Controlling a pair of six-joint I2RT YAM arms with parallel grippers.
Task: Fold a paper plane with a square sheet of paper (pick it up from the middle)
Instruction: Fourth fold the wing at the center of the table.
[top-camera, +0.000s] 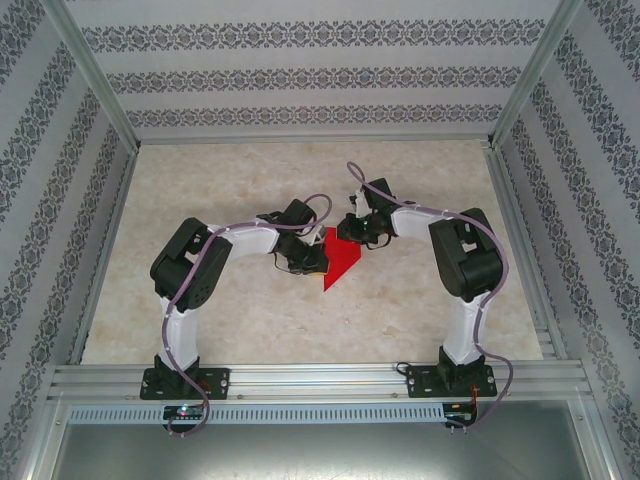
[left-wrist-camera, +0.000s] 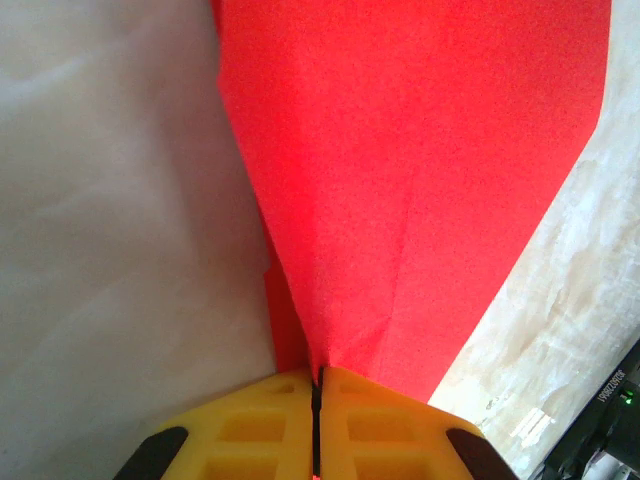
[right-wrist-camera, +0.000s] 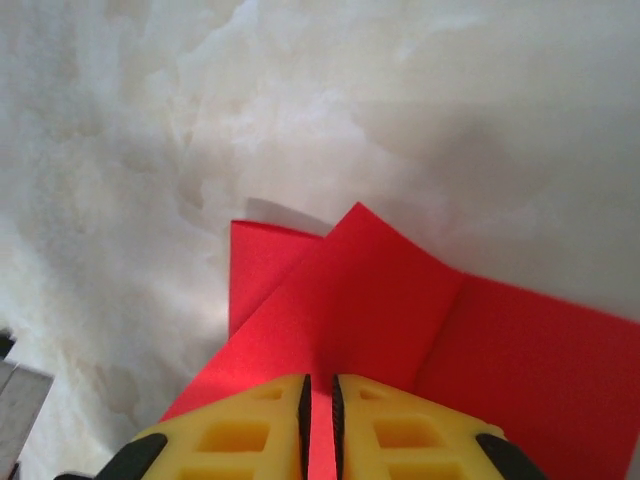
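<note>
Plainly the left gripper (left-wrist-camera: 317, 378) is clamped on the creased red paper (left-wrist-camera: 420, 200); the right gripper (right-wrist-camera: 320, 385) straddles its edge, fingers a slit apart; whether they pinch it, I cannot tell.

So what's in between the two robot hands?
The red paper. In the top view it lies between the left gripper and the right gripper, and the left wrist view shows it pinched there.
</note>
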